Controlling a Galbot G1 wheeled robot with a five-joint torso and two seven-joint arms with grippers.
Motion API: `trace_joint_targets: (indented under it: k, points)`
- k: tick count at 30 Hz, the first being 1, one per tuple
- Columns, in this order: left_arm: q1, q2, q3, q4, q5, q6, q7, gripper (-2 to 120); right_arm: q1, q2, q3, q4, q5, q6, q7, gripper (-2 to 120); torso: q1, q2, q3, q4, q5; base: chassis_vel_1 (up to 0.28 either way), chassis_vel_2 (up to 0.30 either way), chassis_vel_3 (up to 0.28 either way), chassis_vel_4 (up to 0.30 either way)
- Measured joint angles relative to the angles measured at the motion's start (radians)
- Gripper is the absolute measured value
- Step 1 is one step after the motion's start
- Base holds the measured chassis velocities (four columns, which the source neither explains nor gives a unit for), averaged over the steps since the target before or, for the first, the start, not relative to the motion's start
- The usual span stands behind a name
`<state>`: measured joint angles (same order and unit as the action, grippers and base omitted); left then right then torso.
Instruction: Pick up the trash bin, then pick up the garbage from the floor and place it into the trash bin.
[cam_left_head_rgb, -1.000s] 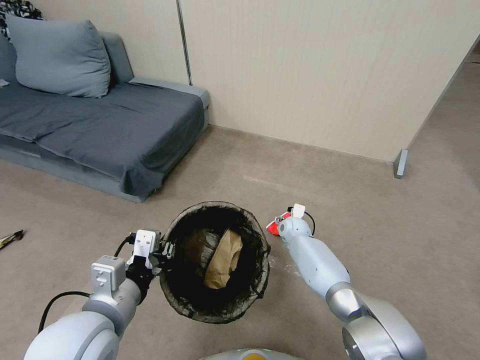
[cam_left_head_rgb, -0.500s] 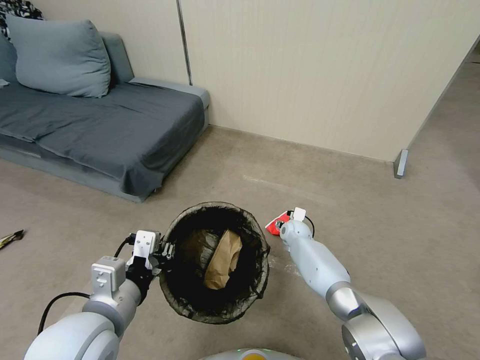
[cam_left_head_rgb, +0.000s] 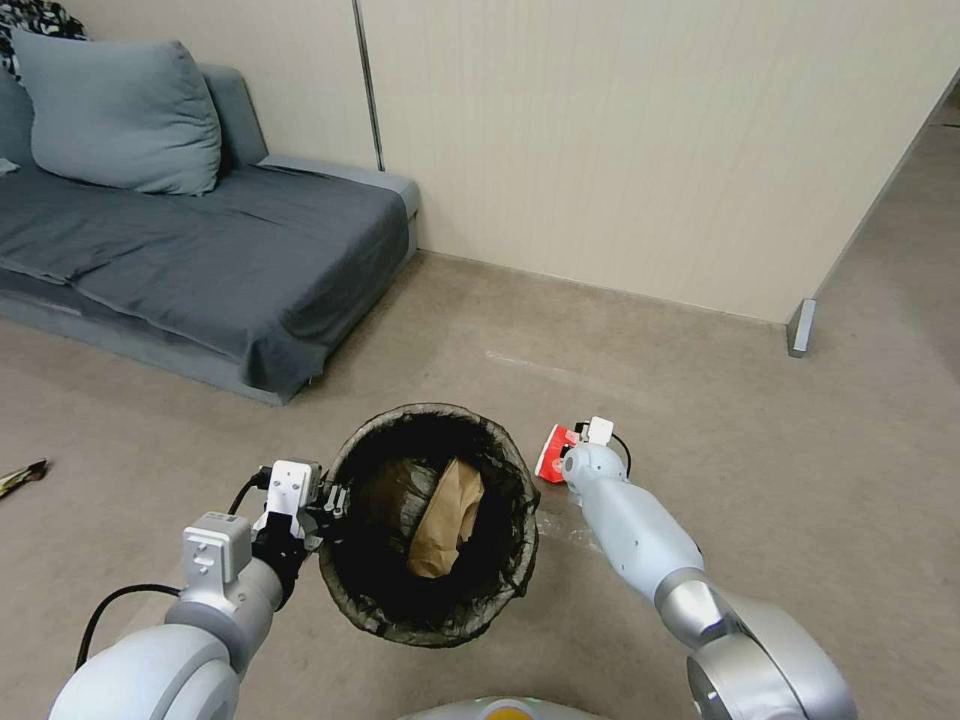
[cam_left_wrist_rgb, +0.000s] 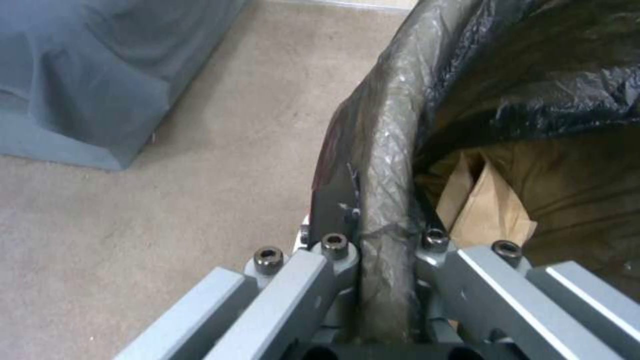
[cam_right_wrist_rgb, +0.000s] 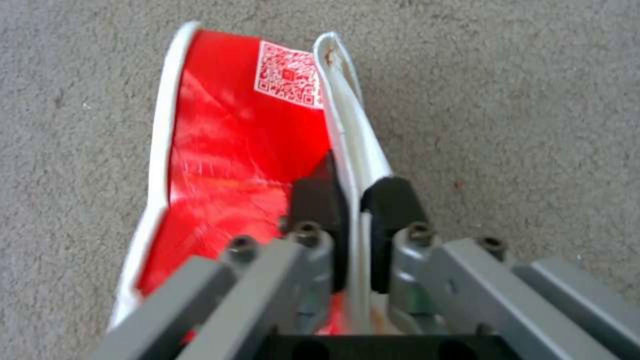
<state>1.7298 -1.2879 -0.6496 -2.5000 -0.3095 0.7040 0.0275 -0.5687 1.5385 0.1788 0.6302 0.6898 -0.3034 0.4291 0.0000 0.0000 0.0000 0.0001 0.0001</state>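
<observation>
On the floor just right of the trash bin (cam_left_head_rgb: 430, 525), the right gripper (cam_right_wrist_rgb: 353, 200) is pinching the red-and-white carton (cam_right_wrist_rgb: 233, 150) by its wall. The left gripper (cam_left_wrist_rgb: 387, 240) is clamping the bin's bagged rim. Next, I judge, the carton needs lifting over the opening, above the brown paper bag (cam_left_head_rgb: 448, 520).

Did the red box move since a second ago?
Yes. The red box, pinched in the right gripper, has tipped up and shifted slightly toward the trash bin; bin and sofa stayed put.

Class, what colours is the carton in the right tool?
Red and white carton, clearest in the right wrist view.
</observation>
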Motion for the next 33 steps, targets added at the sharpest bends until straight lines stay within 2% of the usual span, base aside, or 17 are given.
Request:
trace_joint_targets:
  k: [12, 15, 16, 17, 20, 22, 24, 25, 28, 29, 31, 32, 33]
  points:
    - [0.001, 0.0, 0.007, 0.0, 0.003, -0.003, 0.0, 1, -0.028, -0.015, 0.006, 0.055, -0.088, 0.025, -0.007, 0, 0.0, 0.0, 0.0, 0.0, 0.0001, 0.0, 0.0, 0.0, 0.0]
    - [0.004, 0.0, 0.005, 0.0, 0.002, -0.003, 0.0, 1, -0.067, -0.046, 0.015, 0.186, -0.133, 0.021, -0.02, 0, 0.0, 0.0, 0.0, -0.0001, 0.0001, 0.0, 0.0, 0.0, 0.0]
    - [0.004, 0.0, 0.005, 0.0, 0.002, -0.003, 0.0, 1, -0.067, -0.046, 0.015, 0.186, -0.133, 0.021, -0.02, 0, 0.0, 0.0, 0.0, -0.0001, 0.0001, 0.0, 0.0, 0.0, 0.0]
    - [0.006, 0.0, 0.004, 0.0, 0.002, -0.003, -0.001, 1, -0.09, -0.069, 0.016, 0.272, -0.148, 0.011, -0.03, 0, 0.0, 0.0, 0.0, -0.0001, -0.0002, 0.0, 0.0, 0.0, 0.0]
    - [0.007, 0.002, 0.003, 0.0, 0.001, -0.003, -0.001, 1, -0.118, -0.11, 0.015, 0.413, -0.198, 0.008, -0.051, 0, 0.0, 0.0, 0.0, -0.0002, 0.0001, 0.0, 0.0, 0.0, 0.0]
    - [0.008, 0.004, 0.003, 0.0, -0.001, -0.003, -0.001, 1, -0.123, -0.123, 0.013, 0.456, -0.2, 0.005, -0.056, 0, 0.0, 0.0, 0.0, 0.0, 0.0, 0.0, 0.0, 0.0, 0.0]
    - [0.01, 0.008, -0.001, 0.0, -0.005, -0.003, 0.0, 1, -0.144, -0.162, 0.006, 0.596, -0.166, -0.033, -0.084, 0, 0.0, 0.0, 0.0, 0.0002, -0.0001, 0.0, 0.0, 0.0, 0.0]
    - [0.01, 0.008, -0.001, 0.0, -0.005, -0.003, 0.0, 1, -0.144, -0.162, 0.006, 0.596, -0.166, -0.033, -0.084, 0, 0.0, 0.0, 0.0, 0.0002, -0.0001, 0.0, 0.0, 0.0, 0.0]
    - [0.013, 0.009, -0.006, 0.0, -0.009, -0.002, -0.001, 1, -0.202, -0.234, -0.002, 0.806, -0.082, -0.108, -0.162, 0, 0.0, 0.0, 0.0, 0.0, -0.0002, 0.0, 0.0, 0.0, 0.0]
    - [0.013, 0.009, -0.006, 0.0, -0.009, -0.002, -0.001, 1, -0.202, -0.234, -0.002, 0.806, -0.082, -0.108, -0.162, 0, 0.0, 0.0, 0.0, 0.0, -0.0002, 0.0, 0.0, 0.0, 0.0]
    - [0.013, 0.009, -0.007, 0.0, -0.01, 0.0, -0.002, 1, -0.257, -0.292, -0.009, 0.961, -0.016, -0.14, -0.189, 0, 0.0, 0.0, 0.0, -0.0003, 0.0005, 0.0, 0.0, 0.0, 0.0]
    - [0.013, 0.009, -0.007, 0.0, -0.01, 0.0, -0.002, 1, -0.257, -0.292, -0.009, 0.961, -0.016, -0.14, -0.189, 0, 0.0, 0.0, 0.0, -0.0003, 0.0005, 0.0, 0.0, 0.0, 0.0]
    - [0.012, 0.009, -0.007, 0.0, -0.01, 0.0, -0.002, 1, -0.283, -0.319, -0.009, 1.044, 0.012, -0.152, -0.195, 0, 0.0, 0.0, 0.0, -0.0003, -0.0002, 0.0, 0.0, 0.0, 0.0]
